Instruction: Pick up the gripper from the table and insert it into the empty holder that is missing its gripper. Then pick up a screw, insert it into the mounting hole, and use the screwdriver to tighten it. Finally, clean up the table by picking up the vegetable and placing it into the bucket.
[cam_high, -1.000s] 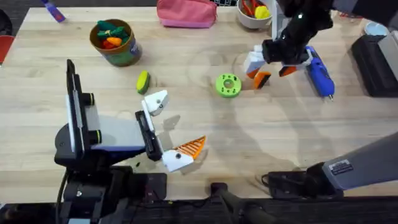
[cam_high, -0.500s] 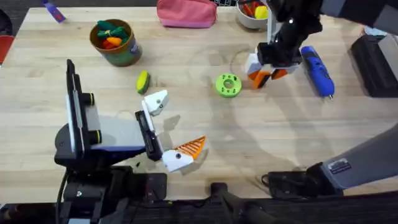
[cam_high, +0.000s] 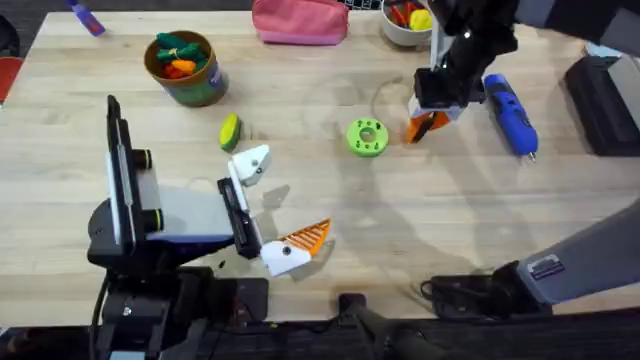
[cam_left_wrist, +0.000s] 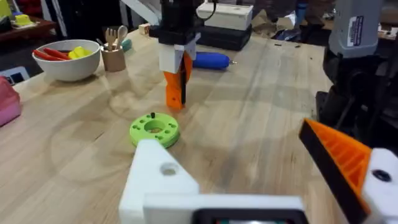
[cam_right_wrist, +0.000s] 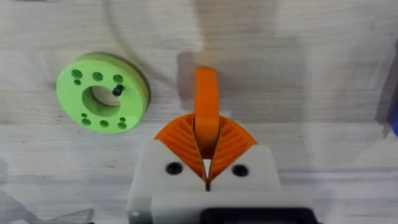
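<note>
Right arm's fingers (cam_right_wrist: 206, 144) clamped on the orange gripper (cam_right_wrist: 206, 106) beside the green disc (cam_right_wrist: 101, 92); left arm's fingers (cam_high: 277, 205) wide apart.

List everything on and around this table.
bucket: one, olive green, far left, holding plush toys
vegetable: one, yellow-green, near the bucket
disc: one, green, centre
gripper tip: one, orange, held upright beside the disc
screwdriver: one, blue, far right
bowl: one, white, far edge
pouch: one, pink, far edge
table: one, light wood
holder: one, white, left arm's bare finger
left gripper: open, near edge
right gripper: shut on the gripper tip
</note>
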